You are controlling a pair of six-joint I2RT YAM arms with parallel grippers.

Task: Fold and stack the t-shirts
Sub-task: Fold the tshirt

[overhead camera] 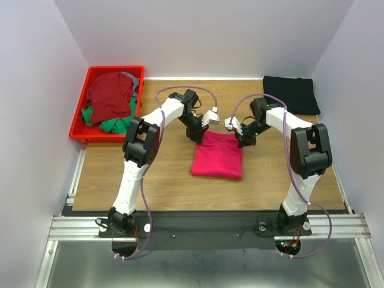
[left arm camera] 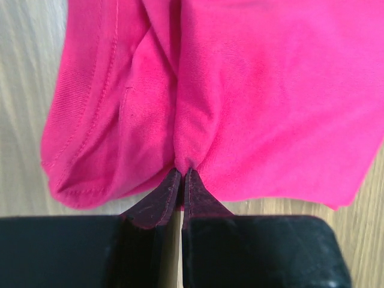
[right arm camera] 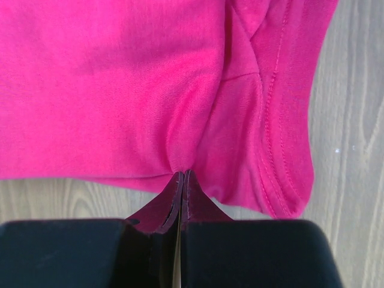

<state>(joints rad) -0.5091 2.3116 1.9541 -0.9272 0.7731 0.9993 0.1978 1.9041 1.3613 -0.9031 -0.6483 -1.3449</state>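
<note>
Your left gripper [left arm camera: 182,171] and right gripper [right arm camera: 182,174] pinch the bright pink-red cloth t-shirt [overhead camera: 217,158] at 12 o'clock; probably drag it evenly toward 6 o'clock.

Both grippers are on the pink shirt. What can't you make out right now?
Wrist views: how many layers the left gripper and right gripper pinch of the pink t-shirt, hidden between shut fingers.
Wrist views: the rest of the shirt, cut off by the frame edges.
Top external: what lies under the dark red t-shirt in the red bin.

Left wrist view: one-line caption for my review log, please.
Left gripper shut on the edge of the pink t-shirt, puckering the cloth, on the wooden table.
</note>
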